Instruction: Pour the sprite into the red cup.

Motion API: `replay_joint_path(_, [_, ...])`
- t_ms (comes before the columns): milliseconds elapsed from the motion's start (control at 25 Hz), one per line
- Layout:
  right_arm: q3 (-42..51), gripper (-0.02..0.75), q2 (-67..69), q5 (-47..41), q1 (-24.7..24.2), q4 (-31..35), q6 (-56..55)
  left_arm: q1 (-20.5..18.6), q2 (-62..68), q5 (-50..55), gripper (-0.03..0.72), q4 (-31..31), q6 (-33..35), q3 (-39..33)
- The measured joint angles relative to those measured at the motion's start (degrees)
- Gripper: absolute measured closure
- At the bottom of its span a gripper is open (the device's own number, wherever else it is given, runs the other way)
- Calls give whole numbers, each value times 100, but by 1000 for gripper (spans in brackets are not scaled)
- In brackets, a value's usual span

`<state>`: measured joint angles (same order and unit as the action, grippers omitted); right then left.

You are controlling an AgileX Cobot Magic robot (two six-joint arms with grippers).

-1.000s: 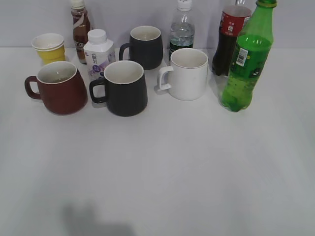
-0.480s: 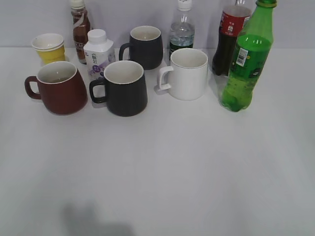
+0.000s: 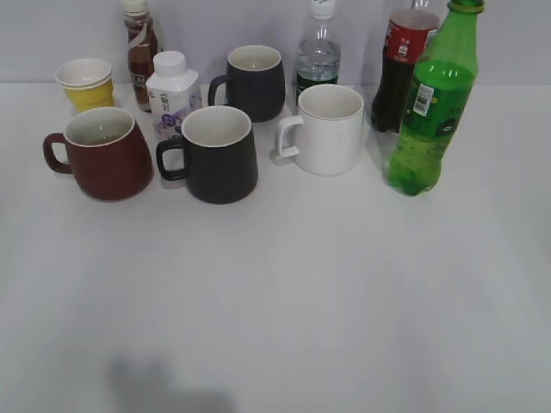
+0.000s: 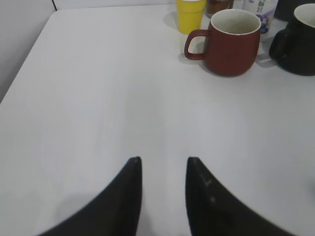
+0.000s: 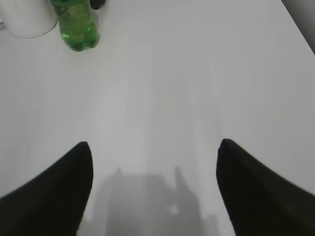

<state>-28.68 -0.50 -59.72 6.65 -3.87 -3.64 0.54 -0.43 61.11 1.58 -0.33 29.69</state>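
Observation:
The sprite (image 3: 432, 103) is a tall green bottle that stands upright at the right of the table; its base shows in the right wrist view (image 5: 76, 24). The red cup (image 3: 105, 153) stands at the left, handle to the left; it also shows in the left wrist view (image 4: 231, 42). My left gripper (image 4: 163, 162) is open and empty, well short of the red cup. My right gripper (image 5: 155, 147) is open wide and empty, well short of the sprite. Neither gripper shows in the exterior view.
Two black mugs (image 3: 219, 155) (image 3: 254, 82), a white mug (image 3: 327, 129), a yellow paper cup (image 3: 86, 83), a small white carton (image 3: 172, 95), a brown bottle (image 3: 140, 52), a clear bottle (image 3: 318, 56) and a cola bottle (image 3: 403, 60) stand round them. The table edge (image 4: 29, 54) runs at the left.

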Motion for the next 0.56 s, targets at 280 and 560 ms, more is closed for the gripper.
replay_joint_path(280, [0,153,0,0,0,0,0,0,0,0,448,0,0,0])
replay_joint_path(560, [0,153,0,0,0,0,0,0,0,0,448,0,0,0])
